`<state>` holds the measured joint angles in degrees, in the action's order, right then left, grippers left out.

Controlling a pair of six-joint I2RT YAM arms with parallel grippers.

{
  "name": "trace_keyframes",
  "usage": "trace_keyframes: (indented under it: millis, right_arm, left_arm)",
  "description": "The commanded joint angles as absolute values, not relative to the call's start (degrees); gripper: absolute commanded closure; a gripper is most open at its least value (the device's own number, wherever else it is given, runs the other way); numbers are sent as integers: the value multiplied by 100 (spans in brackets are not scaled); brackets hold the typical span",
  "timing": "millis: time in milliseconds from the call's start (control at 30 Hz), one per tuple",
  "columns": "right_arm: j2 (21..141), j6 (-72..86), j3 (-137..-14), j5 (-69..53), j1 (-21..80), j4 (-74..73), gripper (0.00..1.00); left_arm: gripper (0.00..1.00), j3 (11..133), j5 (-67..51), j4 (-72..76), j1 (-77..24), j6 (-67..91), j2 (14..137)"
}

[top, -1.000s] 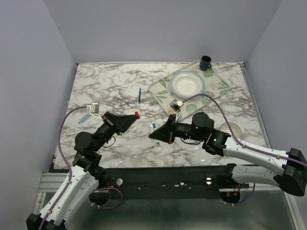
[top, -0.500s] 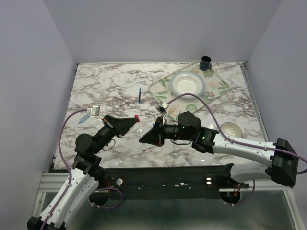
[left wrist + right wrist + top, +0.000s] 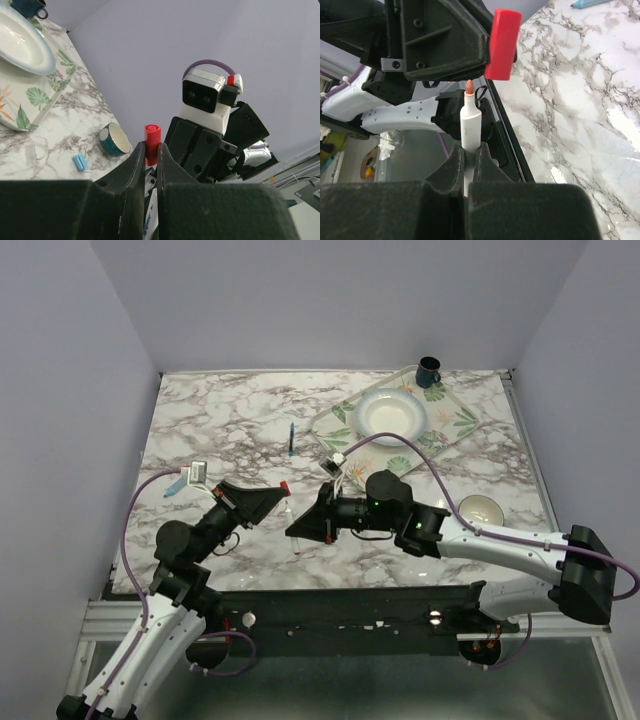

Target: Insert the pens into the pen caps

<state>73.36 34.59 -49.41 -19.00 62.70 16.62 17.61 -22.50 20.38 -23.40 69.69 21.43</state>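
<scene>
The right gripper [image 3: 466,150] is closed tight on a white pen [image 3: 469,117], orange tip pointing up. The left gripper [image 3: 151,155] is pinched almost closed on a red cap [image 3: 152,136]. In the right wrist view the cap hangs at one o'clock from the tip, close but apart. I judge the tip should slide sideways under the cap, axes lined up, then press slowly; a skewed push could slip the barrel. Below lies the marble table [image 3: 220,420], with a blue pen [image 3: 291,438] at twelve o'clock, a leafy tray [image 3: 340,420] at two, and lilac walls [image 3: 60,390] around.
</scene>
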Motion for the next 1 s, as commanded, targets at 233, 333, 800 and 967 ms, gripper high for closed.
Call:
trace_keyframes:
  millis: [233,333,800,967]
  right_arm:
    - [7462,3542,-4975,-1942,6337,1731,99]
    - [7453,3551,-4975,-1881,6328,1714,99]
    - [7400,3604,-4904,-1740,6337,1749,99]
    - [7383,3604,-4904,-1696,6337,1749,99]
  left_arm:
    - [100,1811,-2232,2021,-2382,6917,2048]
    - [100,1802,-2259,1987,-2382,6900,2013]
    - [100,1811,-2347,1784,-2382,6759,1740]
    - [100,1802,-2399,1696,-2382,6671,1688]
